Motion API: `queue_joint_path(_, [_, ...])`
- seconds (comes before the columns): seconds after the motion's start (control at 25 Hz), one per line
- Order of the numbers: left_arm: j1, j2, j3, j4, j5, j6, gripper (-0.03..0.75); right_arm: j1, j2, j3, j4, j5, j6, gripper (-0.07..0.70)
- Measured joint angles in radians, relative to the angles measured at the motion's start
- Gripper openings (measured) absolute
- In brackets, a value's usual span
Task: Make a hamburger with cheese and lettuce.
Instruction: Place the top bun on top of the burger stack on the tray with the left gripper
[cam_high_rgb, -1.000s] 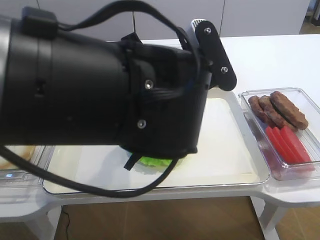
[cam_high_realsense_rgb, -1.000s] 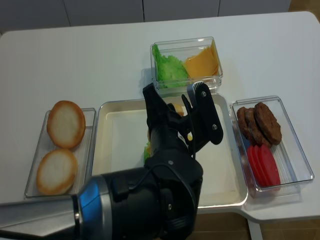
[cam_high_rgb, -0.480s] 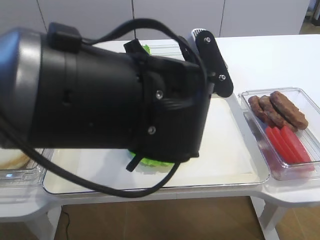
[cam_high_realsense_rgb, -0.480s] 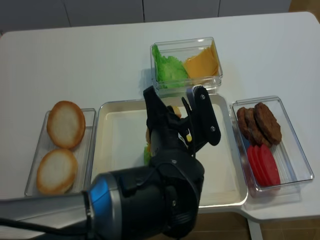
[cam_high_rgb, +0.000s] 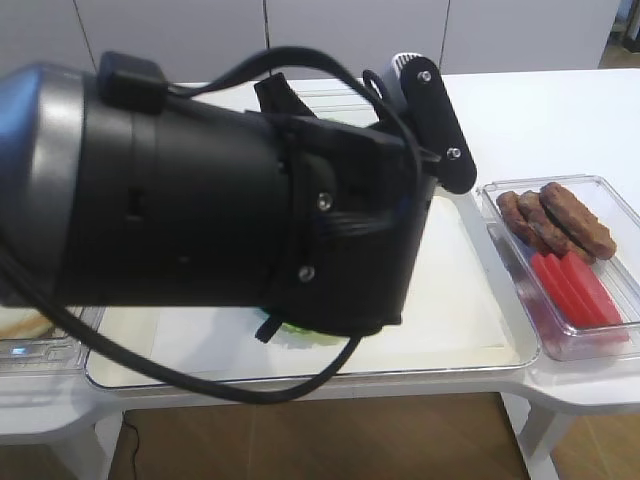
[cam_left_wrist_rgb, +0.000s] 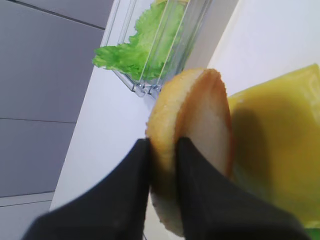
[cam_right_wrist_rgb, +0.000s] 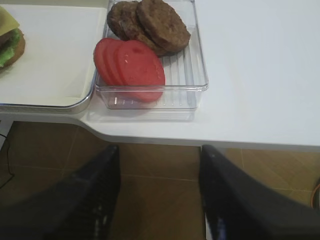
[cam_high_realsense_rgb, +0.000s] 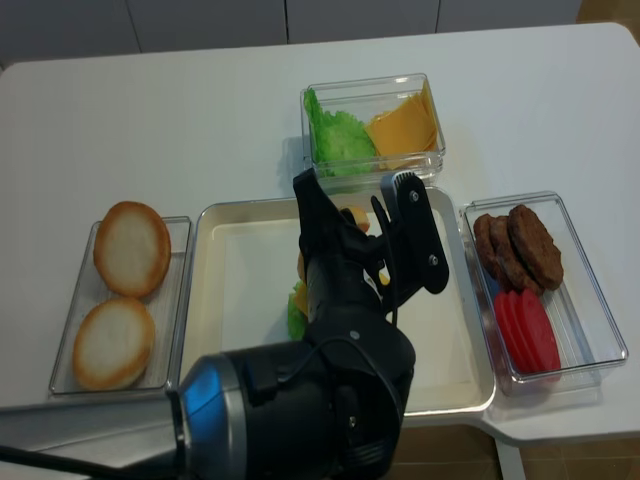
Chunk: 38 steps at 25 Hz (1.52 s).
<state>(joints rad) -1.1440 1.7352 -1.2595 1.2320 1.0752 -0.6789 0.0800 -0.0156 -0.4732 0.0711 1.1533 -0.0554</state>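
Note:
My left gripper (cam_left_wrist_rgb: 163, 144) is shut on the rim of a bun top (cam_left_wrist_rgb: 192, 145), golden outside and pale inside, held on edge just above the stack. Beside the bun lies the yellow cheese (cam_left_wrist_rgb: 280, 150). The hamburger stack (cam_right_wrist_rgb: 10, 45) shows at the left edge of the right wrist view, with cheese over patty and green lettuce (cam_right_wrist_rgb: 5, 54). From above, the left arm (cam_high_realsense_rgb: 320, 400) hides most of the stack; only a bit of lettuce (cam_high_realsense_rgb: 294, 318) shows. My right gripper (cam_right_wrist_rgb: 159, 150) hangs open and empty over the floor, off the table's front edge.
The stack sits in a metal tray (cam_high_realsense_rgb: 240, 300). Behind it a clear box (cam_high_realsense_rgb: 372, 125) holds green leaves and orange slices. A box (cam_high_realsense_rgb: 540, 290) on the right holds patties and tomato slices. A tray (cam_high_realsense_rgb: 120, 290) on the left holds two bun halves.
The left arm has shifted slightly, and it now covers less of the green edge under it. The bun stays in its grip. The right side looks unchanged.

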Motion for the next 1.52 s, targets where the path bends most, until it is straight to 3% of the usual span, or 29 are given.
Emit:
queue_joint_path(0.68, [0.000, 0.000, -0.003, -0.054, 0.026, 0.008, 0.108, 0.000, 0.000, 0.000, 0.000, 0.000, 0.000, 0.387])
queue_joint_path(0.96, [0.000, 0.000, -0.003, -0.024, 0.071, 0.025, 0.107, 0.000, 0.000, 0.000, 0.000, 0.000, 0.000, 0.387])
queue_joint_path(1.52, [0.000, 0.000, -0.003, -0.071, 0.058, 0.027, 0.107, 0.000, 0.000, 0.000, 0.000, 0.000, 0.000, 0.387])
